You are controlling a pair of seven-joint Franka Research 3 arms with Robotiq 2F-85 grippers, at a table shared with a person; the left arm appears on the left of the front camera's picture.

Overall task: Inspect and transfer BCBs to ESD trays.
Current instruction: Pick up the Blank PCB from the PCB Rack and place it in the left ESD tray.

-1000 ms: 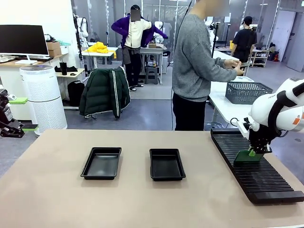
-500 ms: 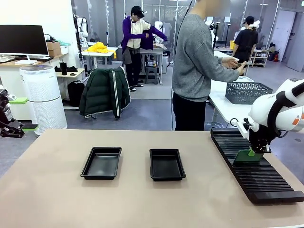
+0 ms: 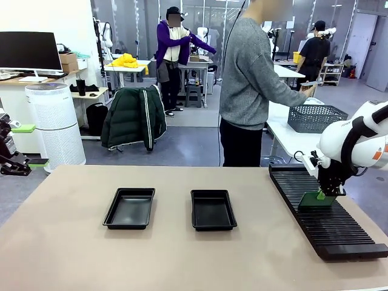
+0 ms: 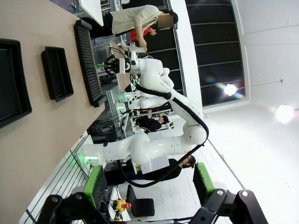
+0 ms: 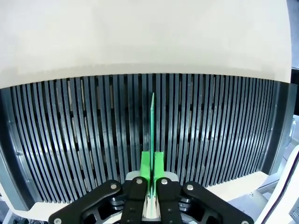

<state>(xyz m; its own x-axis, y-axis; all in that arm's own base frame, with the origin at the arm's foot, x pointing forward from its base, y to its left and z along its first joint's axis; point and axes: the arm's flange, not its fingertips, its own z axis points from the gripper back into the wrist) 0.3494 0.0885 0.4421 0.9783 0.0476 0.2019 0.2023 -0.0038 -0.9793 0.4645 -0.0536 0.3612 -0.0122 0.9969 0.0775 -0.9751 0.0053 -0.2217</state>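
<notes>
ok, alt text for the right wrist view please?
The right gripper, its green pads shut on a thin green BCB seen edge-on, holds it upright at the slots of a long black ribbed rack. A pale beige table lies beyond.

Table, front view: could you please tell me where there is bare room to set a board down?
The left tray and right tray lie empty. The table is bare left of them, between them, and up to the slotted rack. Crowded: the rack's middle, where the right hand grips a BCB.
</notes>
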